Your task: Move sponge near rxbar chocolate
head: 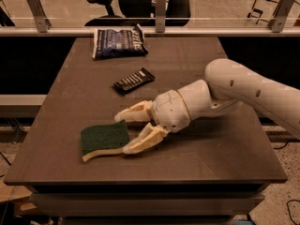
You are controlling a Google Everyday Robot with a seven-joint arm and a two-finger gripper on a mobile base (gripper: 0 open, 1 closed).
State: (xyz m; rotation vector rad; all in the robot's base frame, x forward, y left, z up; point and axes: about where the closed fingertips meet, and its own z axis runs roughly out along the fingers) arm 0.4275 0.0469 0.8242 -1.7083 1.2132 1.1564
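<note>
The sponge [104, 139], dark green on top with pale yellow foam below, lies flat near the table's front left. The rxbar chocolate [134, 79], a slim black wrapped bar, lies further back near the table's middle. My gripper [124, 132] comes in from the right, low over the table, with its cream fingers [143, 140] spread around the sponge's right end. One finger is at the sponge's far right corner, the other at its near right edge. The jaws are open and hold nothing.
A crinkled dark blue bag [118, 42] lies at the table's back left. My white arm [243, 90] crosses the table's right side. A railing with glass [154, 25] and office chairs stand behind the brown table [211, 158].
</note>
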